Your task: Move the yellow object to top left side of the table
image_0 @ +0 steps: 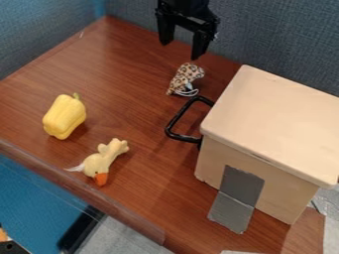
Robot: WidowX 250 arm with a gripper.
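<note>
On my table [112, 64], the bell pepper [65, 116] lies left, the toy duck [101, 161] in front, a plush toy [185, 77] behind, the box [278, 119] right.

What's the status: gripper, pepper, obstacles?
Gripper open and empty, top of view. Pepper ungrasped at left, short of the top left corner. Duck close beside pepper, could crowd the grasp.

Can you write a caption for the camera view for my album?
Yellow pepper and duck toy on the table, black end effector above.

A spotted toy [185, 78] lies near a box [275, 124].
</note>
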